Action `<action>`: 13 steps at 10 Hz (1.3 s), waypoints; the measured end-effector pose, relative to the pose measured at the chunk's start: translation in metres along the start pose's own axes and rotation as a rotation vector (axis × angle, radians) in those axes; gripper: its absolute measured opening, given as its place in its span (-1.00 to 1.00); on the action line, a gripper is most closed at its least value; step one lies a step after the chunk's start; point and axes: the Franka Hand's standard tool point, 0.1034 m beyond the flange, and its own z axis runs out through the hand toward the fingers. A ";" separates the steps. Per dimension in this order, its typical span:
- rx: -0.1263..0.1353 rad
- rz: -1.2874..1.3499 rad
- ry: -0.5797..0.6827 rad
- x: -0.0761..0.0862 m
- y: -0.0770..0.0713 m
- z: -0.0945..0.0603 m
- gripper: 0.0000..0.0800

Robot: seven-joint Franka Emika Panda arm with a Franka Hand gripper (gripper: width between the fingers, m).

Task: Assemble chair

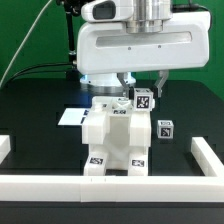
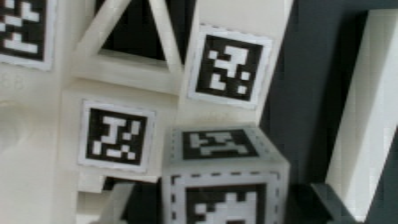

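Note:
The chair's assembled body (image 1: 114,140) is a chunky white block of parts with small tags, standing in the middle of the black table. My gripper (image 1: 143,91) hangs just above its upper part, toward the exterior view's right. Its fingers stand on either side of a small white tagged cube (image 1: 143,99) and are shut on it. In the wrist view the cube (image 2: 222,150) sits between the dark fingers (image 2: 331,198), close against the chair's tagged white faces (image 2: 118,135). A second small tagged cube (image 1: 165,129) lies on the table at the exterior view's right of the body.
The marker board (image 1: 71,117) lies flat behind the body at the exterior view's left. Long white border bars (image 1: 40,184) frame the table's front and sides. The arm's large white hand (image 1: 140,45) fills the space above.

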 end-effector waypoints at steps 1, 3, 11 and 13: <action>0.000 0.000 0.000 0.000 0.000 0.000 -0.29; -0.001 0.028 0.000 0.000 0.000 0.000 -0.29; 0.009 0.756 0.020 0.003 0.002 0.001 -0.29; 0.010 0.826 0.019 0.003 0.002 0.001 0.19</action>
